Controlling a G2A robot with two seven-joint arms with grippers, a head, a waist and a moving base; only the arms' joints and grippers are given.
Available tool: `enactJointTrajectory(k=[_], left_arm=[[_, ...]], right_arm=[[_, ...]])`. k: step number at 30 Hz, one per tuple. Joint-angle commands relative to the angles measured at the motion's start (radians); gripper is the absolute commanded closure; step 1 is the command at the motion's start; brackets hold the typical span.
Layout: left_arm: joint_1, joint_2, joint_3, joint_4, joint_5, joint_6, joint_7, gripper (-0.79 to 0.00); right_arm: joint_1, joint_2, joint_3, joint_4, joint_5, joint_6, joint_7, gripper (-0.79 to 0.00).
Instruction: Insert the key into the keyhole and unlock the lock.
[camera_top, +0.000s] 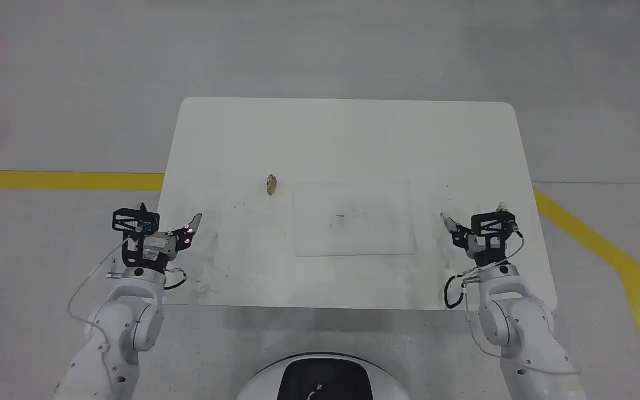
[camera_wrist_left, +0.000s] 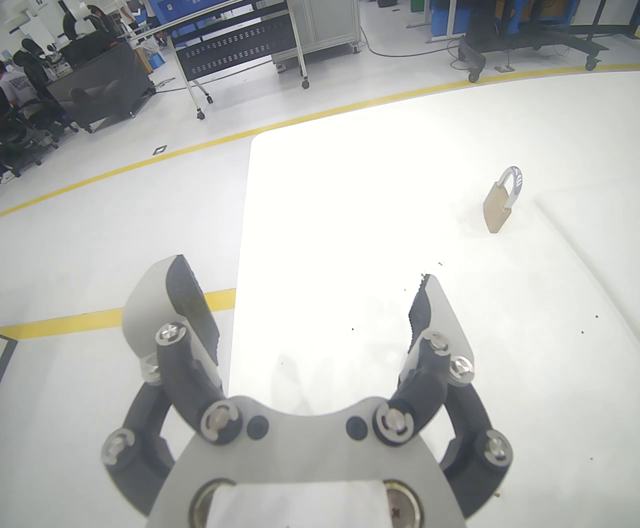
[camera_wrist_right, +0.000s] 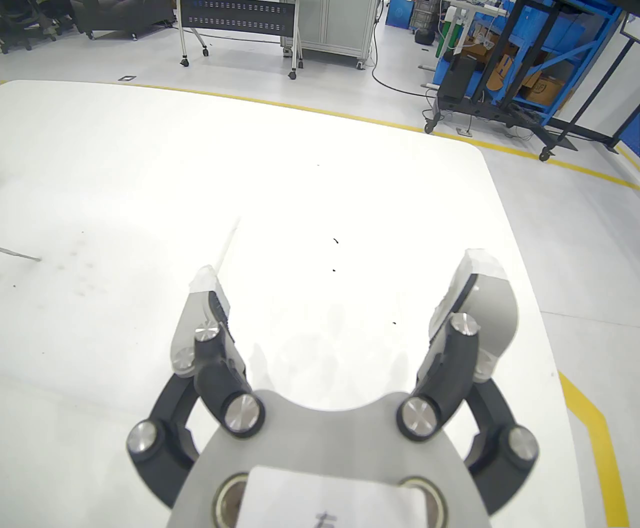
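A brass lock (camera_top: 272, 183) with a silvery shackle sits on the white tabletop (camera_top: 450, 140), at about 10 o'clock from its middle and just off the 9 o'clock side of a pale rectangular sheet (camera_top: 380, 240). On that sheet lies a thin small item (camera_top: 340, 215), too small to tell what it is. The left gripper (camera_top: 158, 222) hangs at the tabletop's 8 o'clock edge with its fingers (camera_wrist_left: 192, 300) spread wide and holding nothing; the lock (camera_wrist_left: 497, 210) stands at its 2 o'clock, well apart. The right gripper (camera_top: 478, 222) is at 4 o'clock, its fingers (camera_wrist_right: 212, 300) equally wide apart with nothing between them.
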Motion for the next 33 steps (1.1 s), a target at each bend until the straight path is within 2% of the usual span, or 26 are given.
enactJointTrajectory(k=[1, 3, 8, 17, 18, 19, 20, 21, 22, 23, 28, 31, 33], left_arm=[[0.0, 0.0, 0.0, 0.0, 0.0, 0.0, 0.0, -0.785], [0.0, 0.0, 0.0, 0.0, 0.0, 0.0, 0.0, -0.785], [0.0, 0.0, 0.0, 0.0, 0.0, 0.0, 0.0, -0.785], [0.0, 0.0, 0.0, 0.0, 0.0, 0.0, 0.0, -0.785], [0.0, 0.0, 0.0, 0.0, 0.0, 0.0, 0.0, -0.785], [0.0, 0.0, 0.0, 0.0, 0.0, 0.0, 0.0, -0.785], [0.0, 0.0, 0.0, 0.0, 0.0, 0.0, 0.0, -0.785], [0.0, 0.0, 0.0, 0.0, 0.0, 0.0, 0.0, -0.785], [0.0, 0.0, 0.0, 0.0, 0.0, 0.0, 0.0, -0.785], [0.0, 0.0, 0.0, 0.0, 0.0, 0.0, 0.0, -0.785], [0.0, 0.0, 0.0, 0.0, 0.0, 0.0, 0.0, -0.785], [0.0, 0.0, 0.0, 0.0, 0.0, 0.0, 0.0, -0.785], [0.0, 0.0, 0.0, 0.0, 0.0, 0.0, 0.0, -0.785]], right_arm=[[0.001, 0.0, -0.003, -0.001, -0.005, -0.004, 0.002, -0.785], [0.026, -0.001, -0.032, -0.009, -0.04, -0.024, 0.022, -0.785], [0.136, -0.002, -0.146, 0.014, -0.101, -0.199, 0.083, -0.785], [0.304, -0.011, -0.352, 0.1, -0.176, -0.487, 0.096, -0.785], [0.329, -0.012, -0.369, 0.12, -0.185, -0.527, 0.105, -0.711], [0.353, -0.013, -0.384, 0.142, -0.183, -0.556, 0.113, -0.339], [0.375, -0.015, -0.4, 0.164, -0.18, -0.582, 0.123, -0.256], [0.399, -0.017, -0.416, 0.183, -0.183, -0.605, 0.136, -0.139], [0.419, -0.02, -0.429, 0.203, -0.179, -0.612, 0.145, -0.111], [0.439, -0.023, -0.444, 0.223, -0.176, -0.621, 0.16, -0.095], [0.52, -0.037, -0.494, 0.294, -0.149, -0.623, 0.211, -0.123], [0.553, -0.044, -0.517, 0.322, -0.141, -0.617, 0.23, -0.209], [0.573, -0.048, -0.529, 0.337, -0.137, -0.608, 0.244, -0.222]])
